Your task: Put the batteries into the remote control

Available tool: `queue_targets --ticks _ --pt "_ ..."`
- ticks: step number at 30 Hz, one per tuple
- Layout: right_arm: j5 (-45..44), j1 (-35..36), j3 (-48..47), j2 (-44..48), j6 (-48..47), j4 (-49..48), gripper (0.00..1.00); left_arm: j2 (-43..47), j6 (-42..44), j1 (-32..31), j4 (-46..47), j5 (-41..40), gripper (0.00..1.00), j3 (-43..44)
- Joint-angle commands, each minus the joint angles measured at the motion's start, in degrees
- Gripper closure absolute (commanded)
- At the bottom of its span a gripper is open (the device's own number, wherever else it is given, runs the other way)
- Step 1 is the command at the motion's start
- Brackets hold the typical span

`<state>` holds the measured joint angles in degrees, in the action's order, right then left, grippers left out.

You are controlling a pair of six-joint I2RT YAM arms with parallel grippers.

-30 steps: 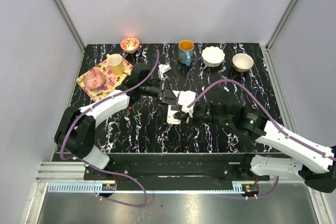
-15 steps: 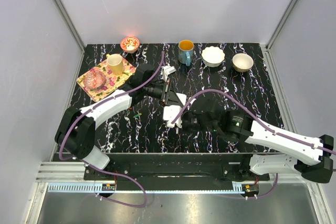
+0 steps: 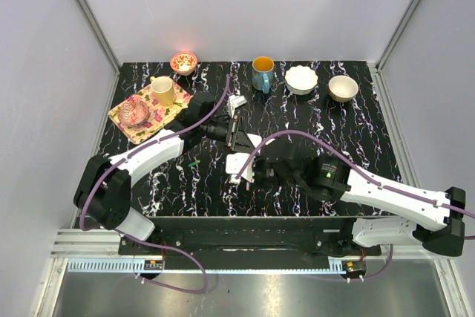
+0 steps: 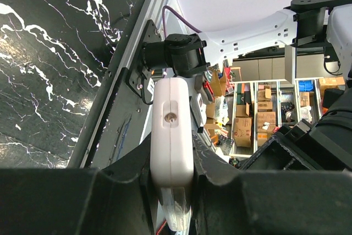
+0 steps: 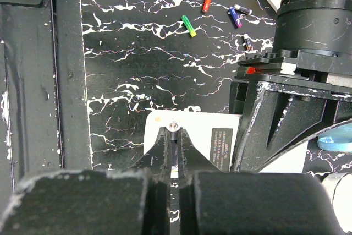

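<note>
From above, the remote control (image 3: 239, 162) is half buried under both wrists, and the batteries (image 3: 194, 161) are mere specks on the counter (image 3: 356, 120). The remote control's held end vanishes between the left fingers (image 4: 118, 196). Whether the right fingers (image 5: 160, 155) touch it, I can't tell.

Remote control (image 4: 171, 130) clamped edge-on; batteries (image 5: 188, 26) loose, outside it.
The white plastic remote sits low in the centre of the top view, its narrow edge pinched by the left gripper (image 4: 171, 188). In the right wrist view its plain white back, bearing a dark label, fills the lower middle. In the upper middle of that view the green battery lies diagonally, with the reddish battery (image 5: 207, 1) up and to its right, the two apart.
</note>
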<state>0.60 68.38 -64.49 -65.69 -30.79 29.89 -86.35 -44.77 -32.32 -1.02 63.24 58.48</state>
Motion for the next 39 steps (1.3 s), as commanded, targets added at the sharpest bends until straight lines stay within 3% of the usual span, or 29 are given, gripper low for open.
queue_targets --ticks 1,21,39 --pt "-0.8 0.6 -2.6 -0.4 -0.6 0.0 1.00 2.1 0.3 -0.4 2.0 1.0 1.00 0.0" --pt "3.4 0.6 -3.1 -1.0 3.5 1.7 1.00 1.7 -0.1 -0.6 2.7 -0.7 1.00 0.4" --pt "-0.3 0.7 -5.2 -5.0 6.2 6.8 1.00 4.3 -4.0 -0.8 7.6 -1.7 1.00 -1.3"
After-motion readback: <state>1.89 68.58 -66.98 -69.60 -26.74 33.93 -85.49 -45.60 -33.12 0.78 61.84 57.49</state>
